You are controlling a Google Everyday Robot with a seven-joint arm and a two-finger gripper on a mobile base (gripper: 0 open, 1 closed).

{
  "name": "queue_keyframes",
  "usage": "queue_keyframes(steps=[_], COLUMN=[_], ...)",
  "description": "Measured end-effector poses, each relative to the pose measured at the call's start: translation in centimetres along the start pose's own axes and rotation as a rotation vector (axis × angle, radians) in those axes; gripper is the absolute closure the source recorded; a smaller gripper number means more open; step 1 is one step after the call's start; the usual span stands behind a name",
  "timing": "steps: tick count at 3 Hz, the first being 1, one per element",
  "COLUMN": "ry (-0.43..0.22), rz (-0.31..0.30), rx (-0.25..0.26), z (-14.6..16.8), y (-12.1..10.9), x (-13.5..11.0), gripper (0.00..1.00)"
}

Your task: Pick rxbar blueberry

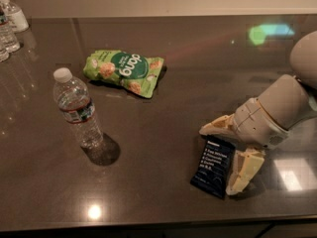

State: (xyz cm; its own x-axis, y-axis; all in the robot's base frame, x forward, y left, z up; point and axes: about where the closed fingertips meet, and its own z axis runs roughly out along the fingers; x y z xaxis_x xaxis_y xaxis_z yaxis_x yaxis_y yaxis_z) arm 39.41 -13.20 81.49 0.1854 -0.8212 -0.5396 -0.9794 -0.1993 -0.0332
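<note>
The rxbar blueberry (214, 166) is a small flat navy wrapper with pale text, lying on the dark table (163, 113) at the lower right. My gripper (221, 158) comes in from the right and sits low over the bar, open. One cream finger (216, 126) lies just beyond the bar's top end, the other (244, 171) along its right edge. The bar's upper right corner is in plain view beside the gripper.
A clear water bottle (77, 108) stands upright at the left. A green snack bag (124, 72) lies behind it toward the middle. Small bottles (10, 24) stand at the far left corner. The table's front edge runs close below the bar.
</note>
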Motion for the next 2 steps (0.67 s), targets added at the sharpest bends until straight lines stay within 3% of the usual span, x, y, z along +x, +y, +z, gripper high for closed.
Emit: queue_keyframes(steps=[2], ry=[0.000], rz=[0.000], rx=[0.000], z=[-1.09], y=[-0.04], x=[-0.70], gripper=[0.87])
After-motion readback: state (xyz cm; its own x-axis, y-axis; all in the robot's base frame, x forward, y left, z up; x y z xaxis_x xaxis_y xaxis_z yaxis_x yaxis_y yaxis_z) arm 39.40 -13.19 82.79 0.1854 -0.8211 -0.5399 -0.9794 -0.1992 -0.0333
